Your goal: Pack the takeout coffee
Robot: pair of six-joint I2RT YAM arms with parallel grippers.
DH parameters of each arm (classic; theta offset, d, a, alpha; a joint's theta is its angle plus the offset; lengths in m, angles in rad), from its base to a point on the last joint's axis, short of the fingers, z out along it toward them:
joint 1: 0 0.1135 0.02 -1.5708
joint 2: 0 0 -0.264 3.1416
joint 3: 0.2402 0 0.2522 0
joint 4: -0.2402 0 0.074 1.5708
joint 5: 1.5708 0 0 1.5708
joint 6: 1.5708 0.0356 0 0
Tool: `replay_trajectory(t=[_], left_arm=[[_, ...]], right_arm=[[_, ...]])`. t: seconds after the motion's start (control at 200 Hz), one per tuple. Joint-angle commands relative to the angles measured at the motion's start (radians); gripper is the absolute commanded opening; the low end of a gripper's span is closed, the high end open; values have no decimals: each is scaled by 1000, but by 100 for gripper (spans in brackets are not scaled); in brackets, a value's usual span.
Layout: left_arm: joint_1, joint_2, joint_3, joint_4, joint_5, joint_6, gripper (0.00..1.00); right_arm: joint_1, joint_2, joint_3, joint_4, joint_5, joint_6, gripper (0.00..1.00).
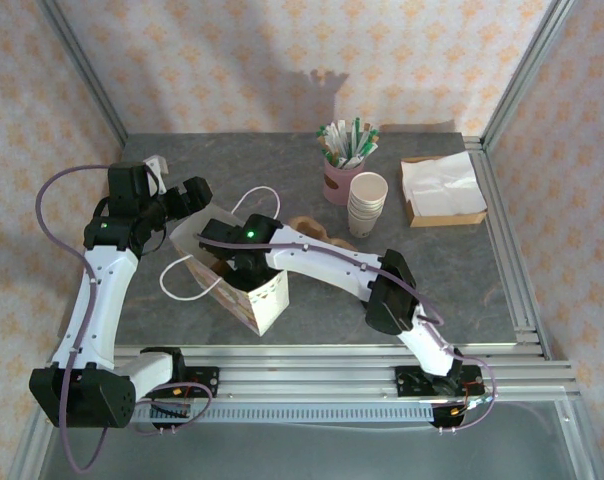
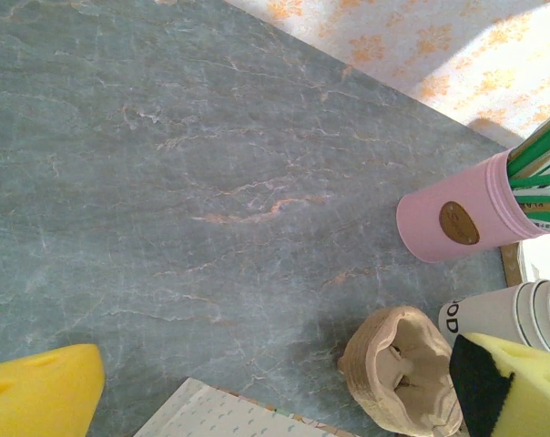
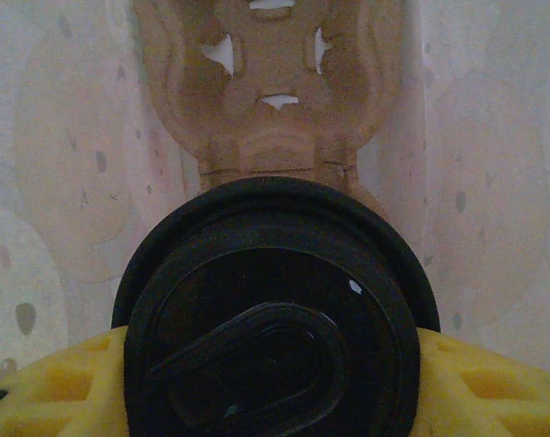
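The takeout coffee (image 3: pixel 275 309) is being grasped by the right end effector (image 3: pixel 275 382), with one yellow finger (image 3: pixel 47 387) being pressed against each side of its round black lid. The cup is being held down inside the white paper bag (image 1: pixel 257 300), whose pale, faintly spotted walls are being seen to both sides of that end effector. Just ahead of the lid a brown pulp cup carrier (image 3: pixel 275 91) is being shown; whether it is lying on the bag's floor cannot be told.

The left end effector (image 2: pixel 275 391) is being kept released, its yellow fingers spread wide, over the grey marbled worktop (image 2: pixel 166 182) at the bag's far rim. An edge of the bag is being framed low between its fingers. Ahead of it and to its right, a pink holder (image 2: pixel 457 218) of green and white sticks is being seen, with a stack of white paper cups (image 2: pixel 521 314) just beside that holder.
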Motion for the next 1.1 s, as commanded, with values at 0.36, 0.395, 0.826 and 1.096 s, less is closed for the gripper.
replay_trajectory(t=[0.36, 0.395, 0.826, 1.096], left_arm=[[6, -22, 16, -20, -25, 28, 99], [6, -22, 15, -20, -25, 28, 99], [6, -22, 14, -21, -30, 27, 99], [6, -23, 13, -23, -31, 26, 99]], right_arm=[[28, 99, -106, -75, -22, 2, 45], [28, 94, -98, -75, -13, 3, 46], [29, 41, 93, -100, 106, 50, 64], [28, 44, 178, -131, 131, 50, 72]])
